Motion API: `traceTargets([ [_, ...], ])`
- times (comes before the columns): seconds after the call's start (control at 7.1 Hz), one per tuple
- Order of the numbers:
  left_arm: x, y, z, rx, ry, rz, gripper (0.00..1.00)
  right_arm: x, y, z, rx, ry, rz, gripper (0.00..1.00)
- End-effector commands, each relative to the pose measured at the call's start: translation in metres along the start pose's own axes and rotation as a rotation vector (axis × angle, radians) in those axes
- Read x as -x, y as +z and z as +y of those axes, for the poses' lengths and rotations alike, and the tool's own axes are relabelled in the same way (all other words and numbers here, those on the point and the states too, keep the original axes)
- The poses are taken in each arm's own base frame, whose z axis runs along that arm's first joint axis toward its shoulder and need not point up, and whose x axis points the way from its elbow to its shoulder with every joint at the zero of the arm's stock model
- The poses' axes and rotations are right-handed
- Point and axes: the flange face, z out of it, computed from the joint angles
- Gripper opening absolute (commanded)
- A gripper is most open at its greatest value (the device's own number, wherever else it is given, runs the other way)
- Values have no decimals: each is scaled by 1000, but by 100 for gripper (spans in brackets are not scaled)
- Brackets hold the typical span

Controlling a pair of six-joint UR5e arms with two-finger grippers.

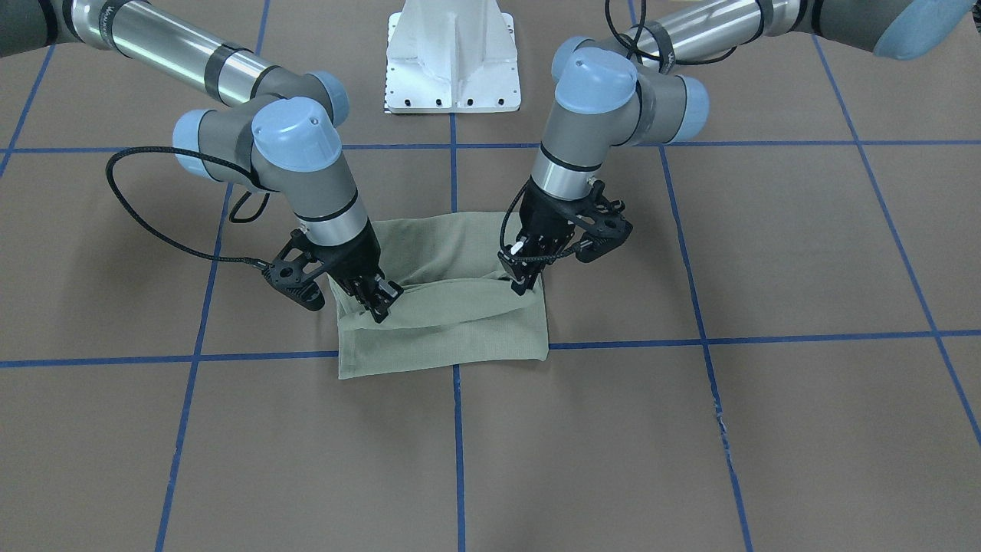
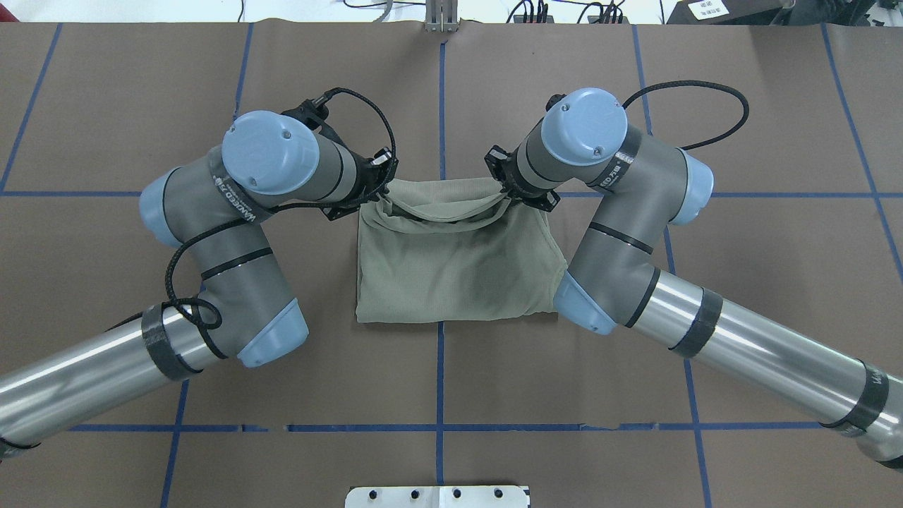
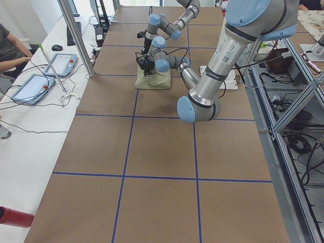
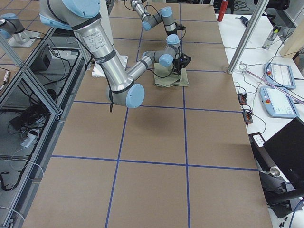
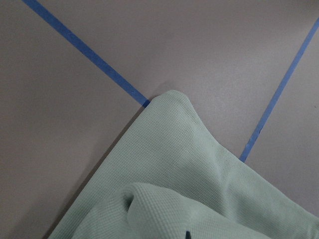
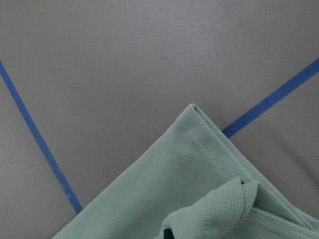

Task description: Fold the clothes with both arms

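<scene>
The clothes (image 1: 444,337) are one pale sage-green knit shirt, folded into a rough rectangle (image 2: 451,275) on the brown table near its middle. My left gripper (image 1: 525,285) pinches a raised layer at one far corner, at the left of the overhead view (image 2: 377,192). My right gripper (image 1: 381,307) pinches the same layer at the other far corner (image 2: 502,192). The held edge sags between them just above the lower layers. Each wrist view shows a flat shirt corner (image 5: 174,159) (image 6: 189,174) with a bunched fold at the bottom edge. Both arms lean in over the shirt.
The white pedestal base (image 1: 454,57) stands at the robot's side of the table. Blue tape lines (image 1: 457,429) grid the brown surface. A side bench holds tablets (image 3: 30,86), a person's arm (image 3: 12,53) and a red cylinder (image 3: 15,216).
</scene>
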Motion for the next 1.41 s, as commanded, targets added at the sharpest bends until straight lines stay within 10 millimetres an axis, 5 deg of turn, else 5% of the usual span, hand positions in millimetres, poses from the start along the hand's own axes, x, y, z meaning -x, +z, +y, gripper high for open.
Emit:
traceTargets([
  [0.0,8,38,-87,-83,80,9,100,12,14,-47,-30,24,-18,100],
  [0.42,9,28,-118,-107,87,5,100,14,-1,-74,-3,10,-21,100],
  [0.56,13,16,-143,-69,149,-7,100,12,-9,-93,5,-41,-15,100],
  [1.13,135,-76,-335,-61,546,-119,100,-78,-73,-284,38,-400,167,100],
  [1.27,169,-91,-358,-70,653,-164,100,-109,-107,-339,56,-479,195,100],
])
